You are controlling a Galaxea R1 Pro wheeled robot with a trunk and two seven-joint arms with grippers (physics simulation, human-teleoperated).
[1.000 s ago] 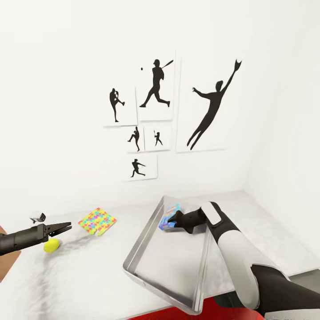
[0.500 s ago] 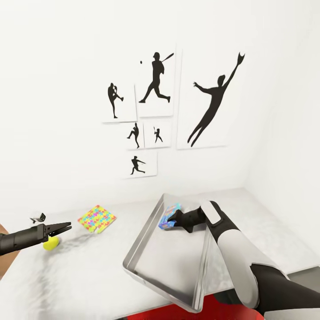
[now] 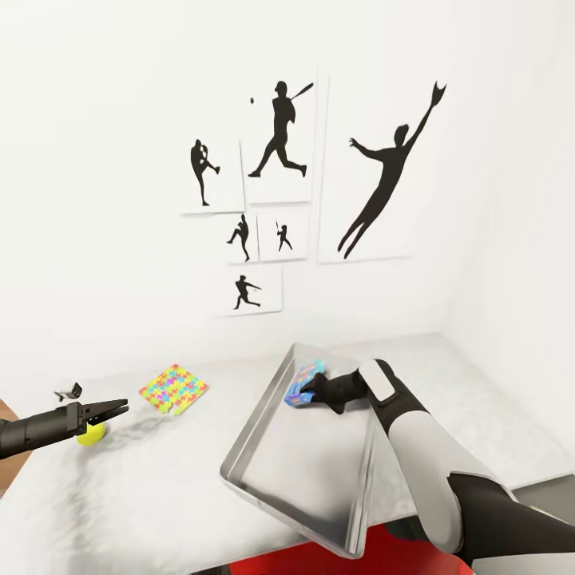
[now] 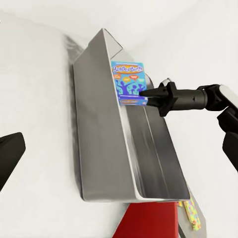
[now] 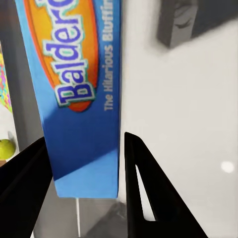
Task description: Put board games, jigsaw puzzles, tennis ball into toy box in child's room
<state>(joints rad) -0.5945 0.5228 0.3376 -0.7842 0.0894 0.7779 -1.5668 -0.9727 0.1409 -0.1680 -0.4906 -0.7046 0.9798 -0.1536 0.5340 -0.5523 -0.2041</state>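
Toys sit on the light grey table [image 3: 160,495]. The blue flat cardboard game box [image 3: 303,384] is inside the light grey toy bin with sloping sides [image 3: 271,459], near its far end. The right gripper [image 3: 313,392] pinches this game box at one edge, a black finger on each side. The thin puzzle mat of yellow, pink, green and blue pieces [image 3: 173,389] lies flat on the table, apart from the bin. The small yellow-green ball [image 3: 90,434] rests just under the left gripper [image 3: 120,407], whose fingers are apart. Black sports pictures [image 3: 279,136] hang on the white wall.
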